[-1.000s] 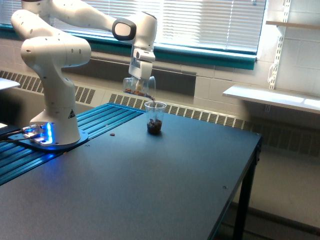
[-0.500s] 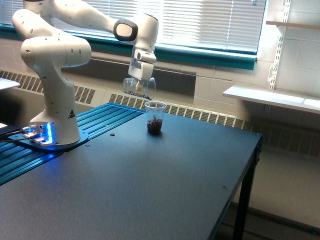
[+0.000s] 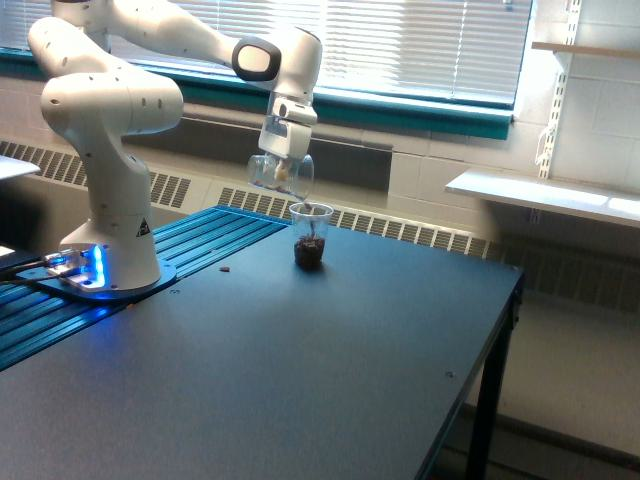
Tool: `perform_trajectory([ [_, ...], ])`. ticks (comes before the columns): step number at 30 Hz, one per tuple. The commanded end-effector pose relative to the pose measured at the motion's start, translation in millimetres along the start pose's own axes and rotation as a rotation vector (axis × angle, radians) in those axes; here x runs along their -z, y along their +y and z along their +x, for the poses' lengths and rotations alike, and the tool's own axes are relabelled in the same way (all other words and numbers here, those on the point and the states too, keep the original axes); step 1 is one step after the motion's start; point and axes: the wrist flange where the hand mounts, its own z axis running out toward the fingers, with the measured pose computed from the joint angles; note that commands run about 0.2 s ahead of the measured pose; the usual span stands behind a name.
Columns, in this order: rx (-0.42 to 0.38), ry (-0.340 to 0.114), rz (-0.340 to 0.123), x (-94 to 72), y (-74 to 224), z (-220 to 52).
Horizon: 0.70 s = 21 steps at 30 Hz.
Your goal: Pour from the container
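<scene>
Exterior view of a white arm (image 3: 110, 120) mounted at the exterior view's left on a blue ribbed base plate (image 3: 150, 285), blue indicator light lit at its foot. Upper links reaching across to the exterior view's right in front of a window with closed blinds (image 3: 420, 45). Gripper (image 3: 282, 150) pointing downward, closed around the container (image 3: 281, 173), a clear, wide, rounded plastic cup; fingers pressed against its upper part, exact finger gap too small to resolve. Container held in the air, tilted, mouth directed down toward the exterior view's right, a few brown granules visible inside. Positioned just above and slightly to the exterior view's left of the narrow cup (image 3: 310, 237), lip close to that cup's rim, contact between the two not discernible. Narrow cup upright on the dark table (image 3: 330, 370), clear, tapered, dark brown granules filling its lower part. Small dark speck (image 3: 225, 269) on the table between robot base and narrow cup, well apart from both. White shelf (image 3: 545, 195) on the wall at the exterior view's right, radiator grille (image 3: 400, 230) running beneath the window behind the table.
</scene>
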Motion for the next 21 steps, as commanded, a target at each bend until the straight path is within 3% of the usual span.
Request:
perform_trajectory([
  [1,0.025,-0.014,-0.014,1.5,-1.1,4.6],
  [13,0.040,-0.024,-0.038,3.1,2.3,7.4],
  [21,0.038,-0.028,-0.029,4.3,3.8,7.7],
])
